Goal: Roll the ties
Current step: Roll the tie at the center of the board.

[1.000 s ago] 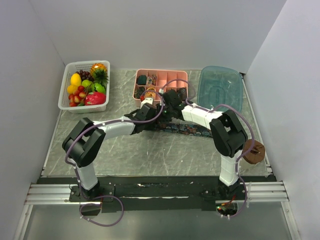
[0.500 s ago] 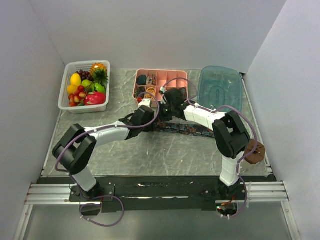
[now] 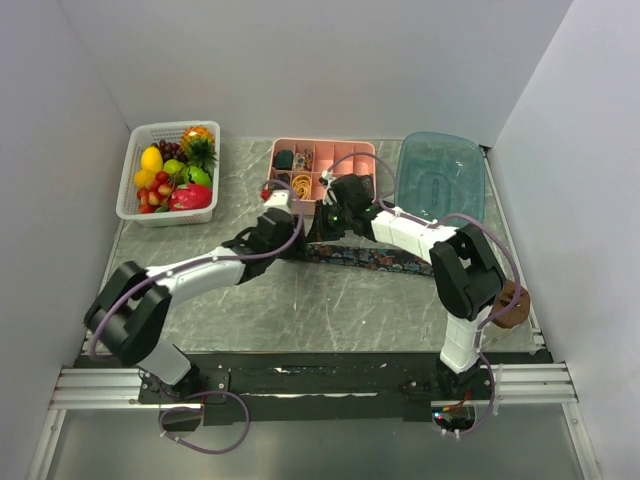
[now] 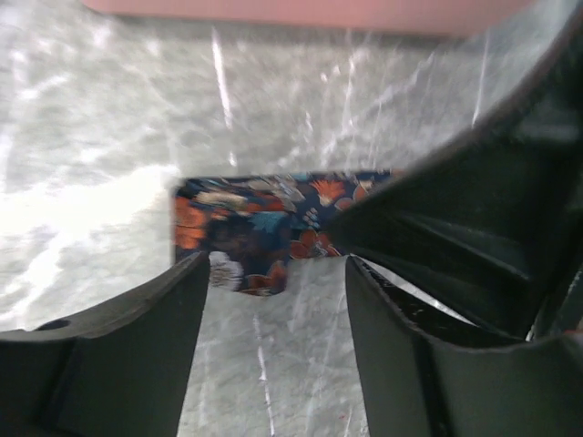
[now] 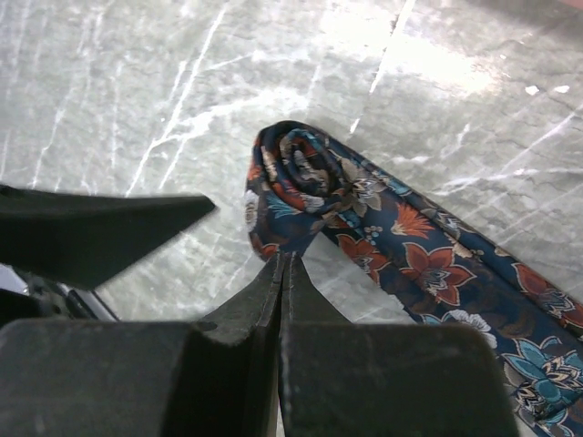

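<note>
Top external view: beyond the metal rail (image 3: pixel 320 378) carrying both arm bases lies a grey marbled table (image 3: pixel 300 310), enclosed by plain white walls (image 3: pixel 300 70). At mid-table the tie (image 3: pixel 380 260) lies flat, its left end rolled. The right gripper (image 5: pixel 281 259), fingers pressed together, hovers above that roll; the left gripper (image 4: pixel 273 269) is spread apart beside it. Farthest back sit a fruit basket (image 3: pixel 165 216), a pink tray (image 3: pixel 322 142) and a blue tub (image 3: pixel 440 180).

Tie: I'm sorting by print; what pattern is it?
Dark navy tie with orange-red, blue and tan flowers, clearest in the right wrist view.
</note>
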`<state>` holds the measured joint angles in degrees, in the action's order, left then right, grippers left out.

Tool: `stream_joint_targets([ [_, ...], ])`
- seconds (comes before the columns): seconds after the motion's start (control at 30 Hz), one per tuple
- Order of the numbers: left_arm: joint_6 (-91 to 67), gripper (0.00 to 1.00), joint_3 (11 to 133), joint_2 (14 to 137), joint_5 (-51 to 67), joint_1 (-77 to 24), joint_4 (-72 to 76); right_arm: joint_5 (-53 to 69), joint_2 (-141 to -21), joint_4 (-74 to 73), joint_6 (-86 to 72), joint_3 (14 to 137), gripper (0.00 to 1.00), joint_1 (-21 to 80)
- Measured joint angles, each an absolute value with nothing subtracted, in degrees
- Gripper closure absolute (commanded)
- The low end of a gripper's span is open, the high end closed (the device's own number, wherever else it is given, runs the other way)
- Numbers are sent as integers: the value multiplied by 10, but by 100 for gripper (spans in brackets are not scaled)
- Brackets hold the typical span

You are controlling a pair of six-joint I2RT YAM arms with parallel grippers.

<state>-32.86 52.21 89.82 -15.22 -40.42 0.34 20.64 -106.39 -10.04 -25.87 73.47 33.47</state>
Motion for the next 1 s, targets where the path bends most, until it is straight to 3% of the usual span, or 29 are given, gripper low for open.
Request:
stream_joint_targets([
  [0.4,-378,26,404,815,-27,-238,66,218,-1065,-115,-254,755,100,363],
  [0.6,-400,16,394,851,48,-214,104,222,-1093,-124,-247,795,100,378],
  [1.0,-430,14,383,903,130,-197,170,199,-1147,-176,-242,819,100,379],
])
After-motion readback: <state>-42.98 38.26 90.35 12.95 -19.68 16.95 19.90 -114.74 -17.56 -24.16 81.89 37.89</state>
